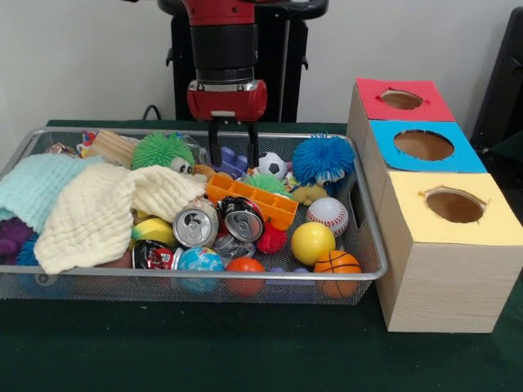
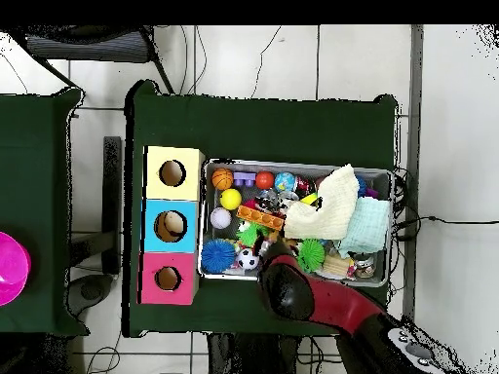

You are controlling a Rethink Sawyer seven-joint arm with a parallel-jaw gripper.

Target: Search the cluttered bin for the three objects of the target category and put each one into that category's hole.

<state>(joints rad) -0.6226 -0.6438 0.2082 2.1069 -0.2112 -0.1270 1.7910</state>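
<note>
Nearest you, the wire-mesh bin (image 1: 359,273) is sitting crowded: an orange basketball (image 1: 337,263), a yellow ball (image 1: 312,242) and a baseball (image 1: 327,214) are lying at its front right. Farther back, the gripper (image 1: 233,147) is hanging spread and empty above the toys. The box holes, yellow (image 1: 454,205), blue (image 1: 423,144) and red (image 1: 401,100), are showing something pale in the blue one; you are likely facing most of the sorting.

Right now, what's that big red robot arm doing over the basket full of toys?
The red and black robot arm's gripper hangs open over the far side of the wire mesh bin, just above the purple plastic block and holding nothing. The bin is packed with balls, cans and cloths. Beside it stands a wooden box with red, blue and yellow holes; something pale sits in the blue one.
</note>
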